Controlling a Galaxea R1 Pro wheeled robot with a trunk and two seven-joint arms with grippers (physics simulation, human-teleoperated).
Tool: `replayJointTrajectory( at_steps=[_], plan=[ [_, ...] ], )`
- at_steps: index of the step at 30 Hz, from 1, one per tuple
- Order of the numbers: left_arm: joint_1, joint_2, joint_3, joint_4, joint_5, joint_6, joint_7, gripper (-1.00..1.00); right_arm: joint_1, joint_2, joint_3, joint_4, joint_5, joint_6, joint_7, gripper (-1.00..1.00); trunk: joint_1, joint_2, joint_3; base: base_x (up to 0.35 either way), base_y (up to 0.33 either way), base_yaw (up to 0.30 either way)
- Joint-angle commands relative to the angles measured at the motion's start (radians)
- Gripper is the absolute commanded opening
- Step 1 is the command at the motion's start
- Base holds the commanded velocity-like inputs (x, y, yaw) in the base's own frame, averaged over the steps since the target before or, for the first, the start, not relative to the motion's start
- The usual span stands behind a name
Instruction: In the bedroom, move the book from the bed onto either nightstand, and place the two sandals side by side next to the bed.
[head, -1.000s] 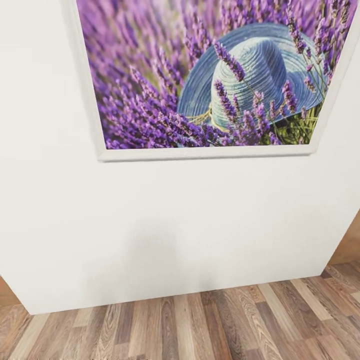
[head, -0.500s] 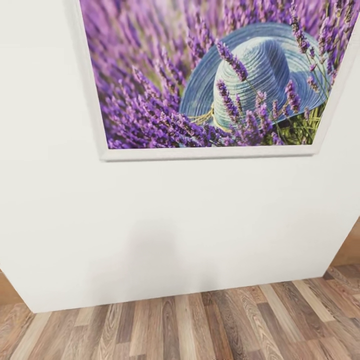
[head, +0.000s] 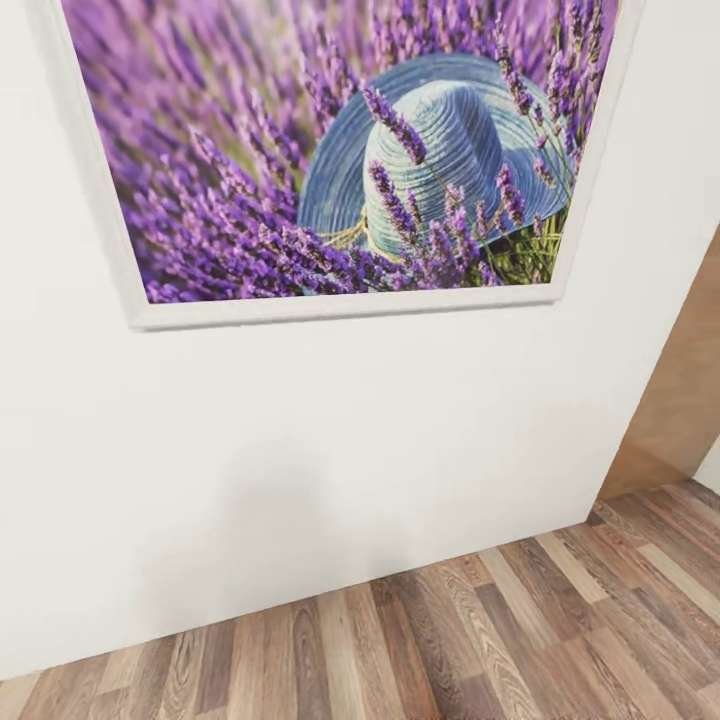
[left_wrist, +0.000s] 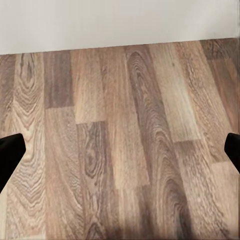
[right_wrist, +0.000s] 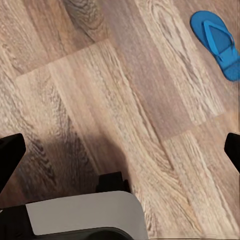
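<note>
- Head view: white wall (head: 330, 450) close ahead with the lavender-field picture (head: 330, 160); the wood-plank floor (head: 480, 640) meets its base
- The wall ends at right beside a brown door (head: 680, 400)
- Left gripper (left_wrist: 120, 150) spread wide over bare planks, holding nothing
- Right gripper (right_wrist: 120, 150) wide and empty, one blue sandal (right_wrist: 217, 42) lying flat on the floor beyond it

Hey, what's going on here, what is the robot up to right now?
Nothing is being handled at this moment. The robot faces a white wall with a lavender picture hanging above a wood-plank floor. Both grippers hang over bare planks, fingers spread wide and empty. One blue sandal lies flat on the floor in the right wrist view, well away from the right gripper.
</note>
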Motion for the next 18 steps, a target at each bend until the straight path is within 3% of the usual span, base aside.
replayJointTrajectory(
  at_steps=[1,18],
  plan=[
    [0.0,-0.001,0.001,0.0,0.007,-0.003,-0.001,1.0,-0.001,0.0,-0.001,0.001,-0.005,-0.003,0.001,1.0,0.0,0.0,-0.001,0.0,0.0,-0.3],
    [0.0,-0.001,0.001,0.0,0.007,-0.003,-0.002,1.0,-0.001,0.0,0.001,0.001,-0.005,-0.003,0.001,1.0,0.0,0.0,0.001,0.0,0.0,-0.298]
  ],
)
